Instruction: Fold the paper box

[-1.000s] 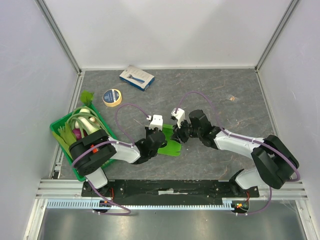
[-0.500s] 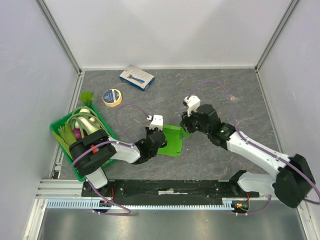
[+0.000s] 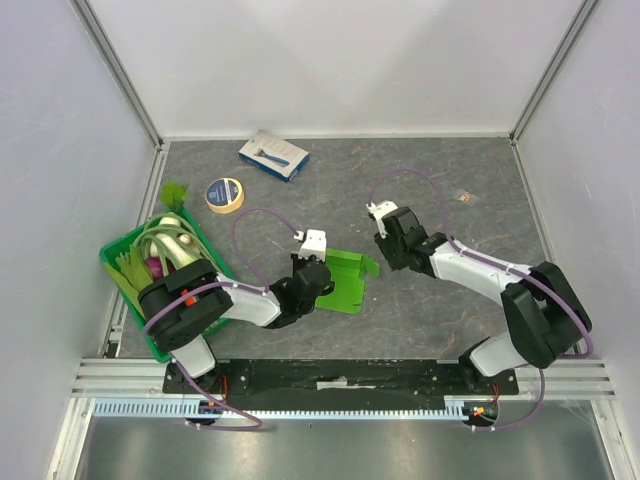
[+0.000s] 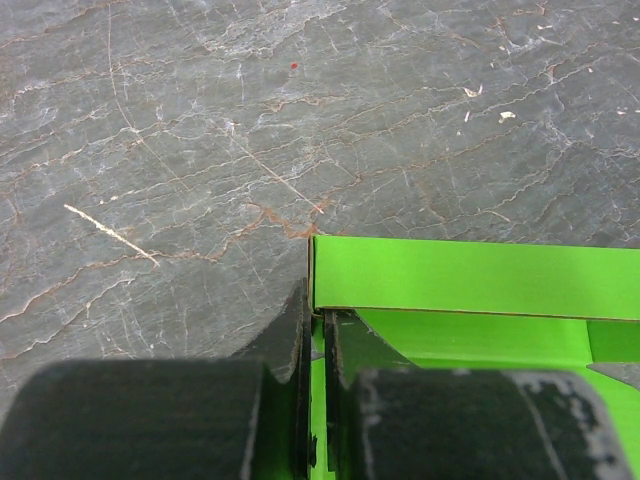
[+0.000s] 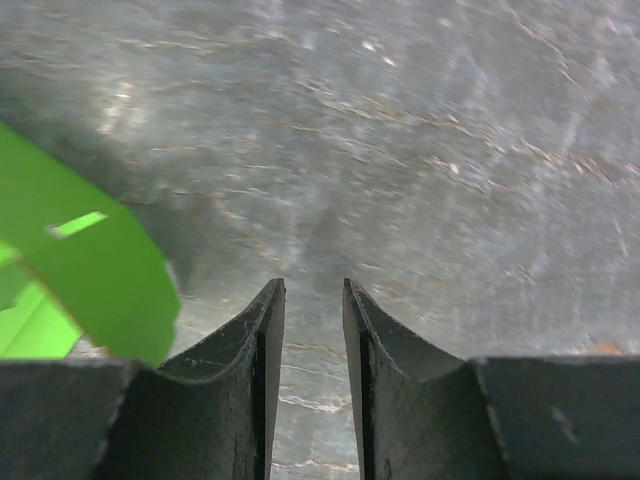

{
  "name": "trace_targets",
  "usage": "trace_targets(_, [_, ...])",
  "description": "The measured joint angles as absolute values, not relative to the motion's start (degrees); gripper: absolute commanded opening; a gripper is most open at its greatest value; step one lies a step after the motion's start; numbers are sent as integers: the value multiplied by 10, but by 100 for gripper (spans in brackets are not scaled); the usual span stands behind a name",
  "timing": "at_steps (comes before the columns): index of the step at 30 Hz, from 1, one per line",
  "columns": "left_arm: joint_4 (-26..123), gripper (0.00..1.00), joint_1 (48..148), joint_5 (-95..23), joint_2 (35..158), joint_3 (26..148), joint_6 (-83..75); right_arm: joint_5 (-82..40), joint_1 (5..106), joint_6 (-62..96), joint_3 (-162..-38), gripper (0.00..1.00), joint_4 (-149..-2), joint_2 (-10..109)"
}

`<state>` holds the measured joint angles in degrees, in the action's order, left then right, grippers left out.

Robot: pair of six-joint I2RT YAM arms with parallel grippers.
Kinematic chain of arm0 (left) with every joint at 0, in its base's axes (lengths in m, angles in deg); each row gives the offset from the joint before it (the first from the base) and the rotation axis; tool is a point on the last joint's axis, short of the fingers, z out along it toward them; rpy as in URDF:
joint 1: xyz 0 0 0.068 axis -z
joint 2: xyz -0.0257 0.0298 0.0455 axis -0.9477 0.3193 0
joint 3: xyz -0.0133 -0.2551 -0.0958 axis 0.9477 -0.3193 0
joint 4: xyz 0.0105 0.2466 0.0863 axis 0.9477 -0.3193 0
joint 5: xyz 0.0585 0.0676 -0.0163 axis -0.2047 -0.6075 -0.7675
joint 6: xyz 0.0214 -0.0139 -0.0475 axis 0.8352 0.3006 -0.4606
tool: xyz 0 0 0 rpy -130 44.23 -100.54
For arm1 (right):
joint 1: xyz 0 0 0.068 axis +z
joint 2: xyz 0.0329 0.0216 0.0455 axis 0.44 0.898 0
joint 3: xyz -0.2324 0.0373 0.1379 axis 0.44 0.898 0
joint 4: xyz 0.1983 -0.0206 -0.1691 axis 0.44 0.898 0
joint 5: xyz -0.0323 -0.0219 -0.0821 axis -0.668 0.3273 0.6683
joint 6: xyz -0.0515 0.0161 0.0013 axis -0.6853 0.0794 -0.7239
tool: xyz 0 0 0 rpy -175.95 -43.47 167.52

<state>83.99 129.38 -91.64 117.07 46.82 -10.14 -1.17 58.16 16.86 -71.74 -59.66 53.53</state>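
Note:
The lime-green paper box (image 3: 347,280) lies partly folded on the grey table between the two arms. My left gripper (image 3: 320,277) is shut on its left wall. In the left wrist view the jaws (image 4: 318,322) pinch the thin green card edge, and a raised box wall (image 4: 450,278) runs to the right. My right gripper (image 3: 388,256) hovers just right of the box's right tab, open by a narrow gap and empty. In the right wrist view its fingers (image 5: 310,292) point at bare table, and a green flap (image 5: 95,270) shows to the left, apart from them.
A dark green crate (image 3: 122,268) with vegetables stands at the left edge. A roll of tape (image 3: 224,195) and a blue-and-white flat carton (image 3: 273,155) lie at the back left. Walls enclose the table on three sides.
My right gripper has drawn back from the box, moving right and away, and is now empty beside its right tab. The left gripper has kept its hold and not moved.

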Motion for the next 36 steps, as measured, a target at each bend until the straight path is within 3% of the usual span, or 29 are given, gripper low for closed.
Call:
trace_targets(8, [840, 2, 1294, -916, 1171, 468, -101, -110, 625, 130, -662, 36, -683, 500])
trace_targets(14, [840, 2, 1294, -917, 1171, 468, -101, -149, 645, 122, -655, 41, -711, 495])
trace_targets(36, [839, 2, 1292, -926, 1170, 465, -102, -145, 692, 136, -591, 47, -834, 484])
